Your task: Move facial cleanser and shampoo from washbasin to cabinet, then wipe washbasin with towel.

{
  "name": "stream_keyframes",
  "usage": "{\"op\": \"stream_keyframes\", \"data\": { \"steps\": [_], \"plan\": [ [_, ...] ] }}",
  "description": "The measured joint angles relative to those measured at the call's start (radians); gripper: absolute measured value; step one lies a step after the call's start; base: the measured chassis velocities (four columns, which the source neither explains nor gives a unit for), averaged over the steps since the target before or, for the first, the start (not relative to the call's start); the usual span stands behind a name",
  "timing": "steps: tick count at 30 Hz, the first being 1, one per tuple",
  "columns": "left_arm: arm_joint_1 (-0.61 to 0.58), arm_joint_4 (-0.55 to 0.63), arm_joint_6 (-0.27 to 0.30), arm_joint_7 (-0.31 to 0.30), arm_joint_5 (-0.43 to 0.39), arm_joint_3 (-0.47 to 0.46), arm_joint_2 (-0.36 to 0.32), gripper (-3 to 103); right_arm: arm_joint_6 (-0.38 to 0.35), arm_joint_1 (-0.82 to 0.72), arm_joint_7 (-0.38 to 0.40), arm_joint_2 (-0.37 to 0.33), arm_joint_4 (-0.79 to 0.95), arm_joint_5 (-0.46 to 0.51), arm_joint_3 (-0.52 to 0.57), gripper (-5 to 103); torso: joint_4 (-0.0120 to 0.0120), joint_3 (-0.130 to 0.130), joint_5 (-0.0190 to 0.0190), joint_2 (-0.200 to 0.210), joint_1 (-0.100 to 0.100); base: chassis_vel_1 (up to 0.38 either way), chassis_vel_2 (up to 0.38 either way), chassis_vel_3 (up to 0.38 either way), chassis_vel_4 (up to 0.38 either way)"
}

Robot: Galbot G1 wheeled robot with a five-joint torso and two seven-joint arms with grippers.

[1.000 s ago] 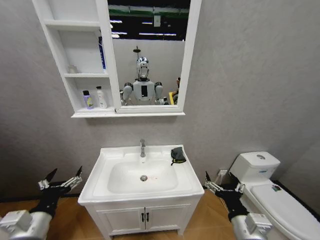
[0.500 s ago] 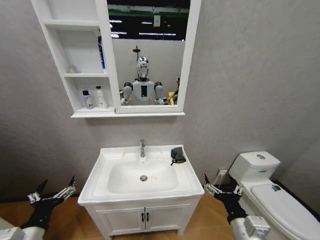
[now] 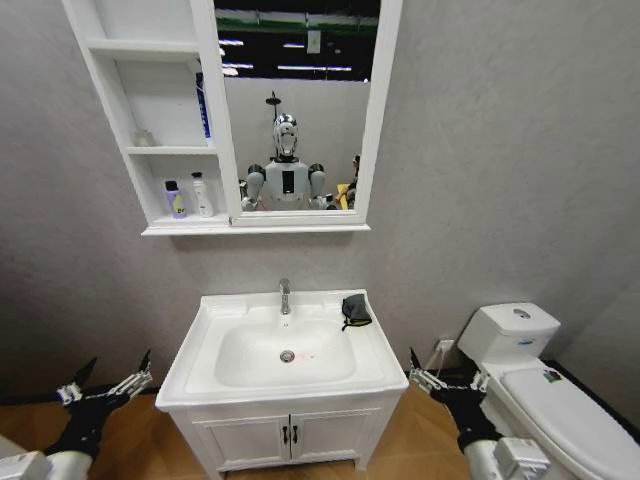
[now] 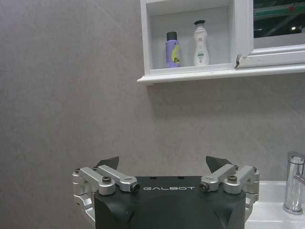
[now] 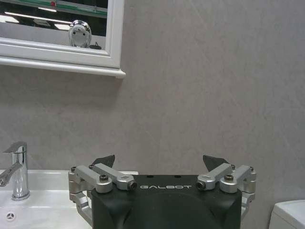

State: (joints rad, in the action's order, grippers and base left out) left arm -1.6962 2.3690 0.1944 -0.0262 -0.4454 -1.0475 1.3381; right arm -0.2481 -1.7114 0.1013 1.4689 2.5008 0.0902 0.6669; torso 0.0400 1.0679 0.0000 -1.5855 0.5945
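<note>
Left pincer (image 3: pixel 104 379) hangs low beside the near left corner of the white rectangular ceramic washbasin (image 3: pixel 372 358), its black-tipped fingers spread wide apart and holding nothing. From the left wrist view that pincer (image 4: pixel 162 164) shows "GALBOT" in white letters on its black body. Over on the other side, the right pincer (image 3: pixel 442 372) sits low between the washbasin and the white toilet (image 3: pixel 560 400), fingers likewise apart and empty; from its own wrist view the right pincer (image 5: pixel 159 162) carries the same "GALBOT" lettering.

Up on the wall, the tall white cabinet with three open shelves (image 3: pixel 105 110) joins a white-framed mirror (image 3: pixel 380 120). On its lowest shelf stand two bottles side by side: a purple bottle with a black cap (image 4: pixel 172 49), printed with a yellow-green patch and dark letters that look like "Bc" but are too small to be sure of, and to its right a white bottle with a dark cap (image 4: pixel 200 44), its label too small to read.

Down at the washbasin, the chrome tap (image 3: pixel 285 296) stands at the far middle and the metal drain (image 3: pixel 288 356) sits in the bowl. The small dark grey-black towel (image 3: pixel 355 310) lies bunched on the far right corner of the rim, well apart from both pincers.
</note>
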Motion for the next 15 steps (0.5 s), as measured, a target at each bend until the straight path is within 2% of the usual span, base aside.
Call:
{"op": "stream_keyframes", "data": {
  "steps": [7,15],
  "plan": [
    [0.001,0.0,0.001,0.0,-0.001,0.001,0.0,100,0.002,-0.004,-0.002,0.002,0.0,-0.002,0.0,100,-0.0001,0.0,0.0,0.0,0.0,-0.049,0.051,0.059,-0.037],
    [0.002,-0.001,0.001,-0.001,-0.001,0.001,-0.001,100,0.004,-0.005,-0.003,0.003,-0.006,-0.003,-0.002,100,0.0,0.0,0.0,0.0,0.0,-0.099,0.105,0.11,-0.116]
  ]
}}
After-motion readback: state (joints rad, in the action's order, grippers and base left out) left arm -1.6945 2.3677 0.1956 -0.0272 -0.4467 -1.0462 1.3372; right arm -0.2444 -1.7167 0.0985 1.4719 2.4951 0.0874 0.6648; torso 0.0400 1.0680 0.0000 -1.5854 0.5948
